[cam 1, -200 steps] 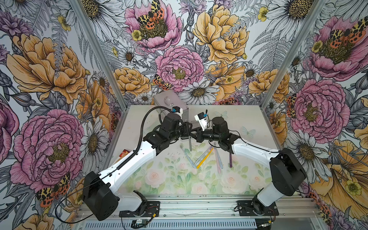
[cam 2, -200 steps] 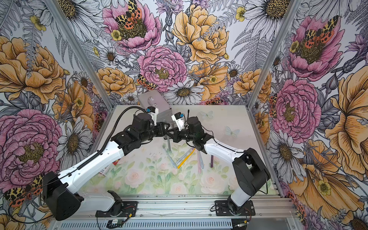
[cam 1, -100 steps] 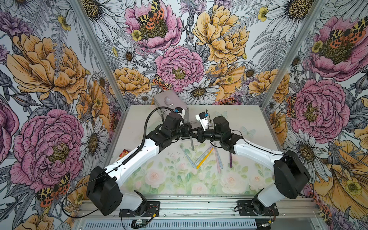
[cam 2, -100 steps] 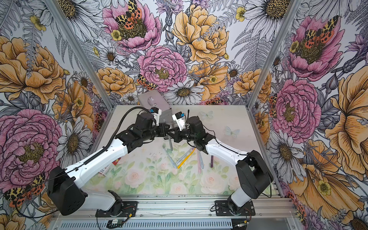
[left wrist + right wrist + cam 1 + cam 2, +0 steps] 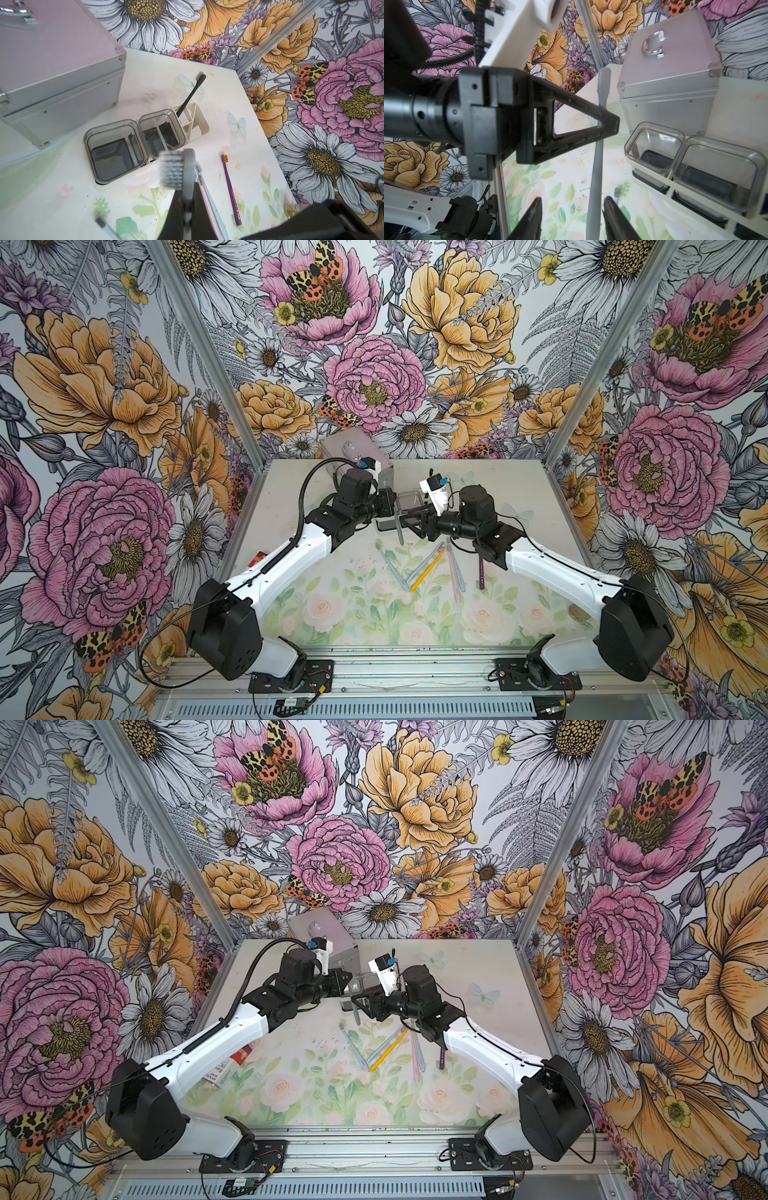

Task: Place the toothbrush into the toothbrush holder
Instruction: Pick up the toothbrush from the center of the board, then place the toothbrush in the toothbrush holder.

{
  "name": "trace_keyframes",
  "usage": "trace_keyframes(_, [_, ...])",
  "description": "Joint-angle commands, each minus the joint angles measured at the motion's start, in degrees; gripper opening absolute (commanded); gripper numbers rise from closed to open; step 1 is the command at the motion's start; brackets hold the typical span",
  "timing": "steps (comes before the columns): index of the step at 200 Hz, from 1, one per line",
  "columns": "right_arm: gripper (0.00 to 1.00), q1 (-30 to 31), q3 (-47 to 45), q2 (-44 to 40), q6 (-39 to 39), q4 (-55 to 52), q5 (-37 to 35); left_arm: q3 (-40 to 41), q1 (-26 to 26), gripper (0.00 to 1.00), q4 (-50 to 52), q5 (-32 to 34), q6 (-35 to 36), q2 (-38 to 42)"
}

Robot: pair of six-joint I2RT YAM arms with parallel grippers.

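Observation:
A grey toothbrush (image 5: 596,166) hangs upright above the table, bristles up, in front of the toothbrush holder (image 5: 199,122). My left gripper (image 5: 188,207) is shut on its neck just below the head (image 5: 174,168). My right gripper (image 5: 572,201) is open, its fingers standing on either side of the lower handle without touching it. In both top views the two grippers meet at the brush (image 5: 400,526) (image 5: 356,1013), just in front of the holder (image 5: 409,499). The holder is a white caddy with two clear square cups, and a black toothbrush (image 5: 191,93) leans in its slotted end.
A silver metal case (image 5: 353,448) stands at the back left, right behind the holder. Several toothbrushes (image 5: 424,568) lie loose on the floral mat in front, a purple one (image 5: 481,572) among them. A toothpaste tube (image 5: 224,1067) lies under the left arm.
My left gripper closed on the grey toothbrush's neck. My right gripper then opened and let go of the handle.

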State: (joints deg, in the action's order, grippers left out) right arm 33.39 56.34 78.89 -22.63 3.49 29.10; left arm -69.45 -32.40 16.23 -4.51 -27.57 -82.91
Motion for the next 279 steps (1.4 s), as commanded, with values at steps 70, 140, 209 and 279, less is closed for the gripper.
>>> trace_keyframes(70, [0.64,-8.09,-7.66,-19.16,-0.23,-13.53,-12.87,-13.17,-3.39,0.00,-17.92,4.32,12.16,-13.46])
trace_keyframes(140, [0.68,-14.14,-13.91,-27.71,-1.56,-14.03,-12.77,-15.98,-6.70,0.00,-32.94,11.50,23.46,-20.77])
trace_keyframes(209, [0.69,-19.10,-15.97,-27.70,-1.27,-14.38,-9.52,-20.18,-6.62,0.00,-35.48,13.02,26.04,-30.48])
trace_keyframes(279, [0.70,-22.05,-17.05,-27.17,-1.34,-14.39,-7.04,-20.31,-6.70,0.00,-34.77,14.79,26.96,-32.40])
